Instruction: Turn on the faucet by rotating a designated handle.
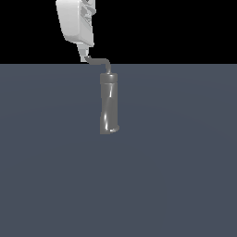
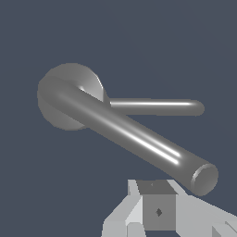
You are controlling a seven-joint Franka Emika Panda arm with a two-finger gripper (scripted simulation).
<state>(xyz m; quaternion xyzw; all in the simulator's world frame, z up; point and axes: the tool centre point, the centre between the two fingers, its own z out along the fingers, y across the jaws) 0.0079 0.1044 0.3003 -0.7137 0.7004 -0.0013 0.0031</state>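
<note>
Hovering hand [image 1: 84, 58], handle [image 1: 99, 61] tip just beside

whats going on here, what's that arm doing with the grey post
A simulated Panda arm is working on a faucet, a tall dark grey column standing on a flat grey surface. Its gripper is down at the outer end of the thin bent handle that sticks out from the column's top. In the exterior view the fingers meet the handle's tip, but whether they actually clamp it can't be told. The wrist view shows the handle just ahead of the fingers.
</note>
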